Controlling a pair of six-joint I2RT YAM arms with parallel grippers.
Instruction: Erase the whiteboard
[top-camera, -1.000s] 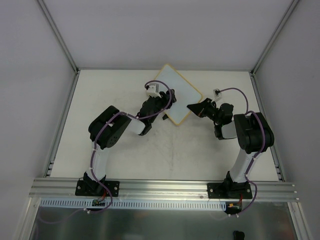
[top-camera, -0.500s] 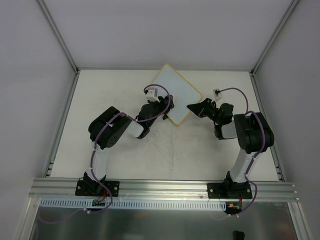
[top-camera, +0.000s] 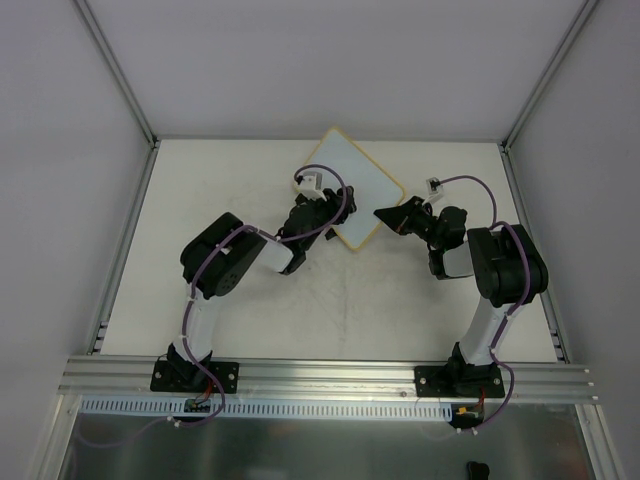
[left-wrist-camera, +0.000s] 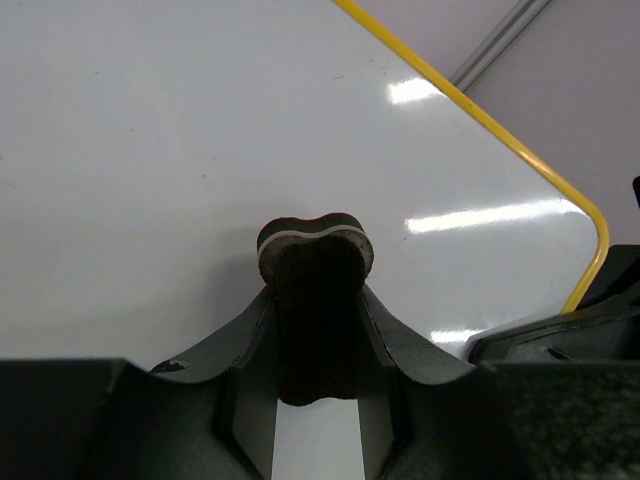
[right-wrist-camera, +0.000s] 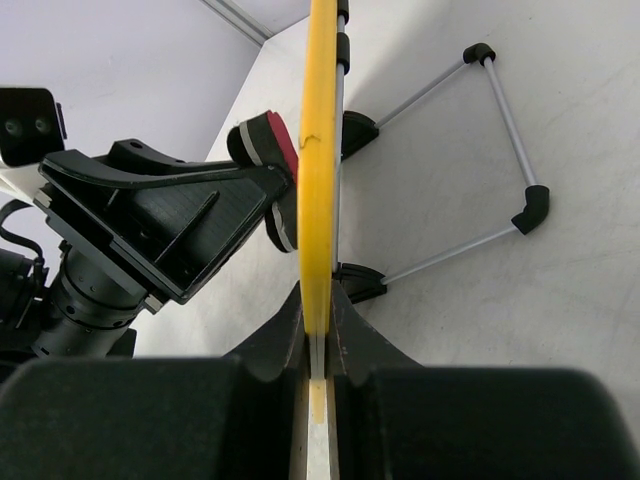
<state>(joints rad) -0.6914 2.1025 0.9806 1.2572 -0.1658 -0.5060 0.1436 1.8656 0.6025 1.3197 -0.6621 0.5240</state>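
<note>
Toward the far middle of the table, the whiteboard is sitting turned like a diamond, between the two arms. The right gripper is clenching the board's yellow-framed edge, its jaws pinching the frame from both faces. The left gripper is reaching over the opposite side, jaws clamped on a small black eraser. The eraser's pad is lying against the white face, or just off it. Behind the board, a thin wire stand is folding out from two black clips onto the table. A few small, faint marks are showing on the part of the surface that the left wrist view is covering.

The likeliest trouble, as I am judging it, is the board twisting in that narrow edge pinch if the eraser is pushing hard far from the grip. The eraser could also be working loose between its fingers during a sideways stroke, and a shove could be skidding the stand.
</note>
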